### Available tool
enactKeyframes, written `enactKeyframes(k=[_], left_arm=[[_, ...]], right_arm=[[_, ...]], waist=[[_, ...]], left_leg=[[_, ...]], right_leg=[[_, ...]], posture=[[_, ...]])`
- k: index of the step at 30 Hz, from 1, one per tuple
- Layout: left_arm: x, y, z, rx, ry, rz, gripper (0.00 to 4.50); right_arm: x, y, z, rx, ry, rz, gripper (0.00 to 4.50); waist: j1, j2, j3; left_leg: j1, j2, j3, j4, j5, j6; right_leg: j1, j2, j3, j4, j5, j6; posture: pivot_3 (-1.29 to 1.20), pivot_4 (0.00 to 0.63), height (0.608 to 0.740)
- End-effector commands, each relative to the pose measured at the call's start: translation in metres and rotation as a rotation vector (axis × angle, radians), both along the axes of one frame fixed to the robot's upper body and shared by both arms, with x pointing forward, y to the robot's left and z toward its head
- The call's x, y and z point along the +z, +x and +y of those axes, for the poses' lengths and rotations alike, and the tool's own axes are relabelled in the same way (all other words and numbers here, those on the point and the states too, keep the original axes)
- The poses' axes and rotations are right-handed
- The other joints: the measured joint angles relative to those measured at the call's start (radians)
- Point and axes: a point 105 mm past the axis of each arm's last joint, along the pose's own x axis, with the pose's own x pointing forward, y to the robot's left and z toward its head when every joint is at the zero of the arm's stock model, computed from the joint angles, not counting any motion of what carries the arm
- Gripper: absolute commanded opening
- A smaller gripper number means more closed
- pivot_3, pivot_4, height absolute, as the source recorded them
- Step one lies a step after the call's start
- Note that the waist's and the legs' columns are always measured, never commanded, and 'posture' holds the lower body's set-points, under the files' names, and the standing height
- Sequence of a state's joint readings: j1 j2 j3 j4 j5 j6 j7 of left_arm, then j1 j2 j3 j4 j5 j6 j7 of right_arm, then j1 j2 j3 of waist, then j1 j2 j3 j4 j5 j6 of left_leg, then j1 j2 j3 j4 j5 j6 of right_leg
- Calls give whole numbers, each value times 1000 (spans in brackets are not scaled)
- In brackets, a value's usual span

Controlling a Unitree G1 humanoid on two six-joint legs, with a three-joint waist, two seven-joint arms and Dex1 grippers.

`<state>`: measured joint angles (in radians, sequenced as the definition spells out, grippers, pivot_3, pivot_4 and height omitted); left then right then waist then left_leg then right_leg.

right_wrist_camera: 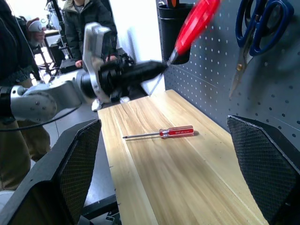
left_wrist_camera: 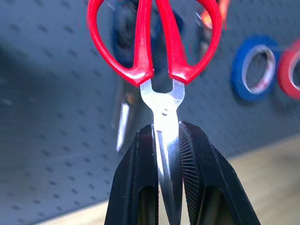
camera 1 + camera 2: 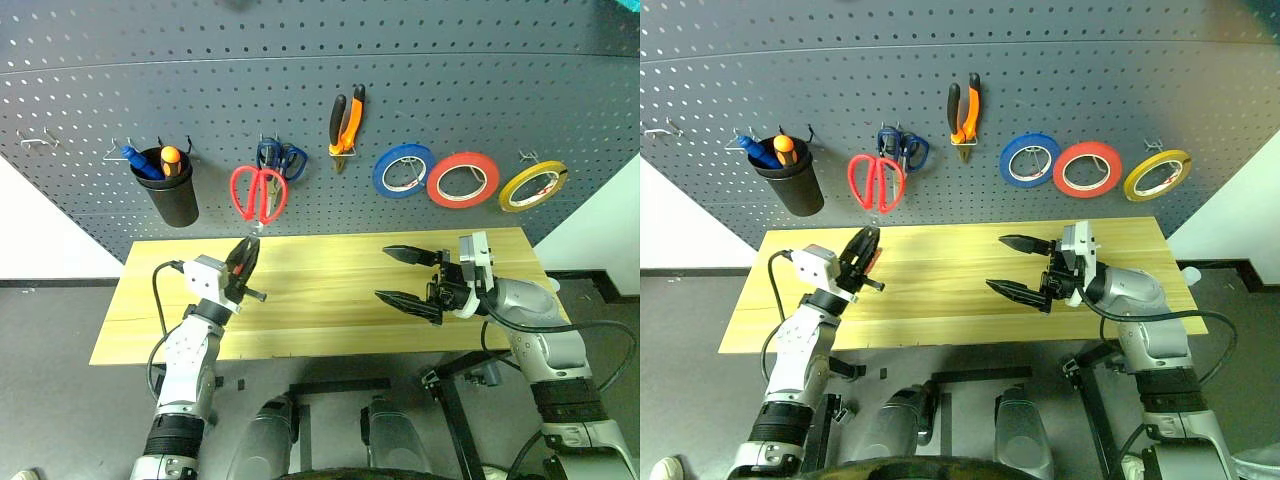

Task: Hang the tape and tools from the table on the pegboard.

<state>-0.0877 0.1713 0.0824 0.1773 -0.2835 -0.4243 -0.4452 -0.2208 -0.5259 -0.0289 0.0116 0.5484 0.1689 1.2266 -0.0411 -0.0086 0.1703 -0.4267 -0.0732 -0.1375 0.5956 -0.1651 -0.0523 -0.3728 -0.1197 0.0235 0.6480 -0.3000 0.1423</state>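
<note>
A long table (image 3: 330, 300) of light yellowish wood is seen from above, standing against a dark grey pegboard (image 3: 300, 90) dotted with small holes. The left gripper (image 3: 243, 268) is raised above the left part of the table, and its two black fingers (image 2: 140, 187) are clamped on the steel blades of the scissors with red loops (image 3: 259, 193). These scissors are held upright, loops uppermost, in front of the pegboard and just beside the scissors with blue loops (image 3: 281, 158) that hang there; whether the red loops are already resting on a hook cannot be told. The right gripper (image 3: 407, 276) is held level over the right part of the table, pointing toward the left arm, with its fingers spread wide apart and nothing between them. On the pegboard, a black cup (image 3: 168, 187) with a blue and an orange screwdriver in it is mounted at the left, and the pliers with orange-and-black handles (image 3: 346, 122) hang near the middle. To the right, a blue tape ring (image 3: 403, 170), a red-orange tape ring (image 3: 463, 180) and the yellow tape ring (image 3: 533, 186) hang in a row. A slim screwdriver with a red handle (image 1: 161, 133) is lying flat on the table, apart from both grippers. People in dark clothing (image 1: 86, 16) are standing beyond the end of the table.
</note>
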Motion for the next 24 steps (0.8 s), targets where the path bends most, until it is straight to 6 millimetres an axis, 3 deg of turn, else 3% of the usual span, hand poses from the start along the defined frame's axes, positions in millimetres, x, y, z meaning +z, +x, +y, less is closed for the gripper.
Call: enactKeyframes(k=[1,14,24], left_arm=[[15,-1,10,46,5,-83,320],[27,18,2,37,13,-116,320],[9,43,-5,53,90,-22,320]], right_arm=[[4,0,2,12,3,-32,4500],[1,0,1,10,-15,-31,4500],[3,0,0,-1,-12,-39,4500]], waist=[[0,0,-2],[-1,0,-12],[-3,0,-17]], left_leg=[[0,0,0,0,0,0],[1,0,0,1,0,0],[1,0,-1,1,0,0]], right_leg=[[0,0,0,0,0,0],[1,1,0,1,0,0],[1,1,0,2,0,0]], posture=[[-82,86,725],[-86,77,725],[-102,71,725]])
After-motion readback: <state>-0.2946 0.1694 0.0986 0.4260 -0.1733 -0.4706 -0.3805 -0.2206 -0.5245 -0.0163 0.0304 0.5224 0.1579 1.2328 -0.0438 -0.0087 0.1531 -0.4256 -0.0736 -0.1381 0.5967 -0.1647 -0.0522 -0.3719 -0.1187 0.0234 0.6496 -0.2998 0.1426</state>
